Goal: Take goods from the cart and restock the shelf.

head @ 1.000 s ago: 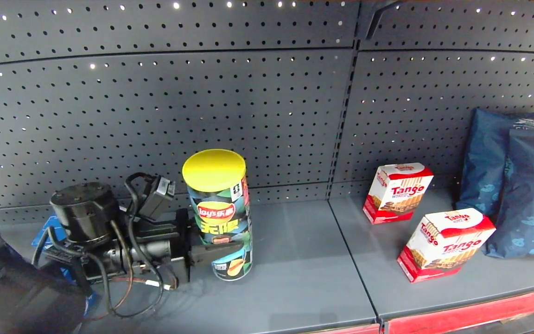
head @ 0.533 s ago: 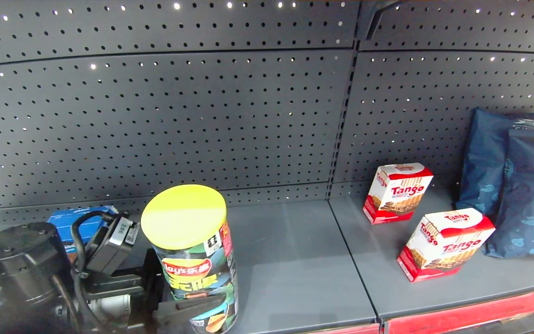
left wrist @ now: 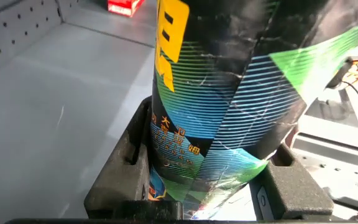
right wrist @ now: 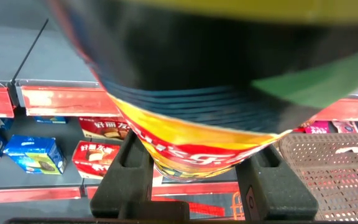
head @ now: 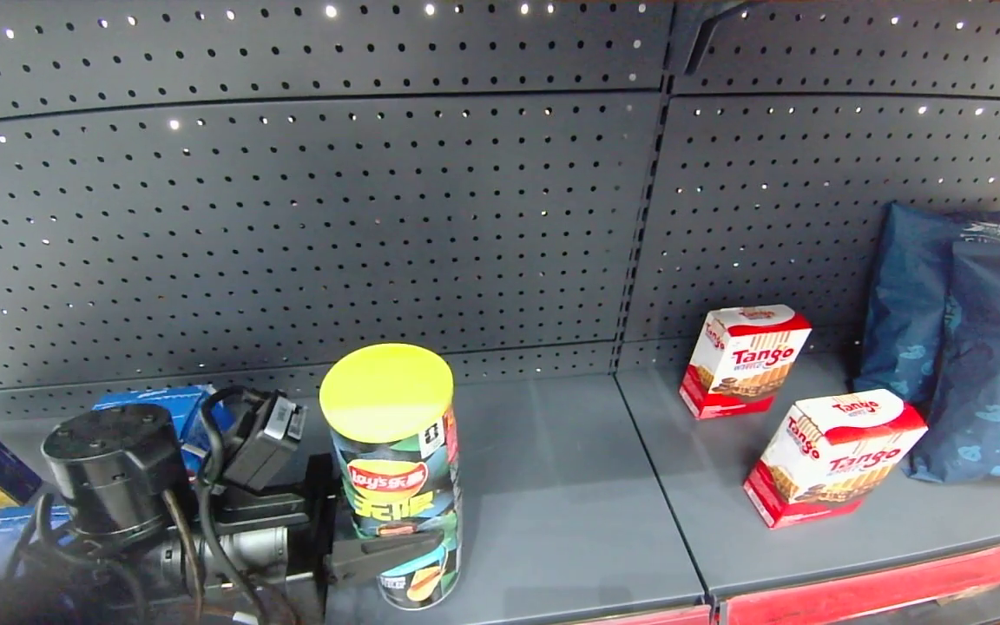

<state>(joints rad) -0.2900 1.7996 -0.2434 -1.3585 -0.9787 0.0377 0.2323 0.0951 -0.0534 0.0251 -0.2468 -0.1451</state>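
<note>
the left hand (head: 404,551) grips a chips can (head: 396,469) upright at the front of the shelf (head: 552,503), not yet released, while the right hand (right wrist: 201,180) clamps a second chips can (right wrist: 197,93) awaiting shelving.

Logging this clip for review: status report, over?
Left pincer shut on chip can, upright at front left of shelf. Right pincer shut on second chip can. Wafer boxes off right, apart.
</note>
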